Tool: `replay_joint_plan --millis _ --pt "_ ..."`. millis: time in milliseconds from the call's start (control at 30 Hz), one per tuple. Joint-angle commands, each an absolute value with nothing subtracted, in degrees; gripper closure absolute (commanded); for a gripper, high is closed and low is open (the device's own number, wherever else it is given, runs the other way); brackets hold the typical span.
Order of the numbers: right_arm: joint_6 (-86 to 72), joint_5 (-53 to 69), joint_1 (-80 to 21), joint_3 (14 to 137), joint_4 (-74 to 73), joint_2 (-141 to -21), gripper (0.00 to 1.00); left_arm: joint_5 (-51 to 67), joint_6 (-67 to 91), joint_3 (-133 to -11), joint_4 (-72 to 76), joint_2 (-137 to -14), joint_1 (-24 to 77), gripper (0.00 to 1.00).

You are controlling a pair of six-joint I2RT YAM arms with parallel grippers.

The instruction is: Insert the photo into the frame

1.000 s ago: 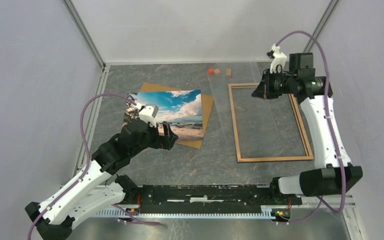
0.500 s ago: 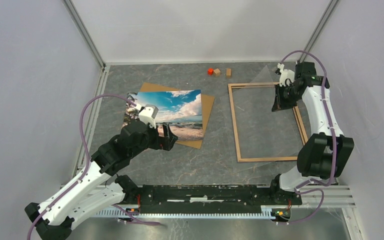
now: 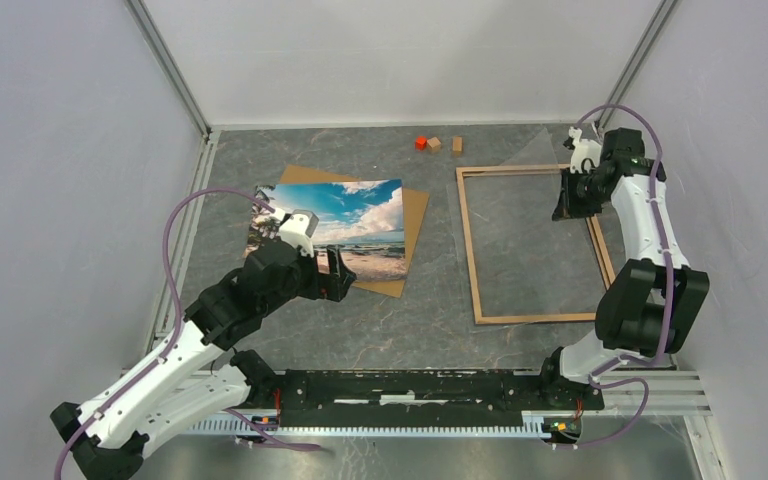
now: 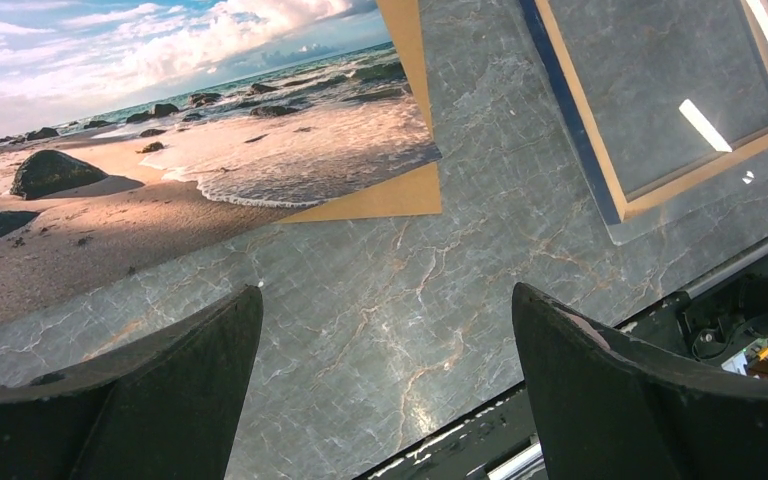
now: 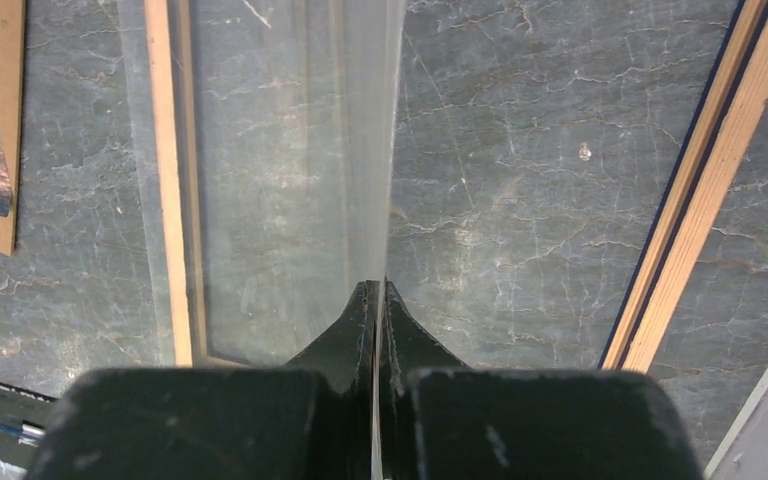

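The photo (image 3: 345,225), a beach print, lies on a brown backing board (image 3: 415,215) at the left centre. My left gripper (image 3: 338,272) hovers at the photo's near edge, open and empty. In the left wrist view the left gripper (image 4: 387,300) is over bare table just beyond the photo (image 4: 160,130). The frame (image 3: 467,240) lies flat on the right, light wood up. My right gripper (image 3: 565,200) is at its far right corner. Seen from the right wrist, the right gripper (image 5: 378,285) is shut on a thin clear sheet (image 5: 290,150), held tilted over the frame (image 5: 165,200).
A red block (image 3: 421,143) and two wooden blocks (image 3: 434,144) sit at the back edge. Metal rails and grey walls bound the table on both sides. The arm-base bar (image 3: 410,390) runs along the near edge.
My right arm has folded back and swung its wrist to the right, to the frame's far right corner, carrying the clear sheet with it. The left arm has not moved.
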State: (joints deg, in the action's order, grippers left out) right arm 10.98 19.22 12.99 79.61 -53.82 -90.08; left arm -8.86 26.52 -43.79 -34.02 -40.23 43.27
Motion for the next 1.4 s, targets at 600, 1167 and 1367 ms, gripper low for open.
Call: replay_joint_plan --millis 600,1167,1367 --pt "14.0 20.0 16.8 79.1 -45.0 -94.5 1.00 -10.5 26.8 -44.6 -32.2 -43.1 43.5 0.00" --pt "14.0 20.9 18.8 78.1 -43.7 -95.7 1.00 -10.6 26.5 -45.1 -32.3 -43.3 43.5 0.00" --pt "14.3 20.4 19.1 78.8 -44.3 -96.5 1.00 -10.5 26.5 -45.0 -32.3 -43.3 43.5 0.00"
